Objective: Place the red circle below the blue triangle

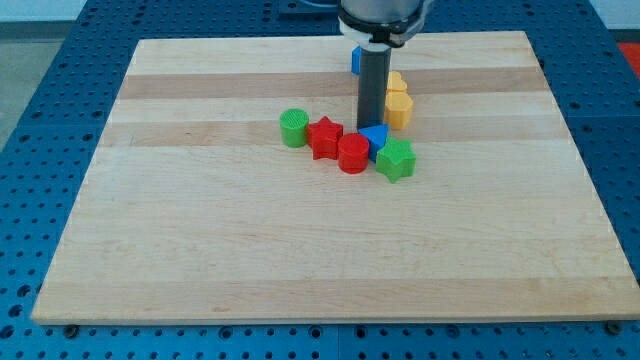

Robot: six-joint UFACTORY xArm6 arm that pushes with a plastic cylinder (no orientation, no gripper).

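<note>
My tip [371,126] stands just above the blue triangle [375,136], touching or nearly so; it is a bare rod with no jaws to open or close. The red circle [352,154] sits below-left of the tip, against the triangle. Red star [324,137] and green cylinder [294,128] lie left, green star [396,159] below-right, yellow blocks [398,102] right, a blue block [355,60] above, on the board [200,250]

On the wooden surface [200,250], my tip [371,127] stands just above the blue triangle [375,136]. The red circle [352,154] touches that triangle's left, between the red star [324,136] and green star [396,159].
</note>
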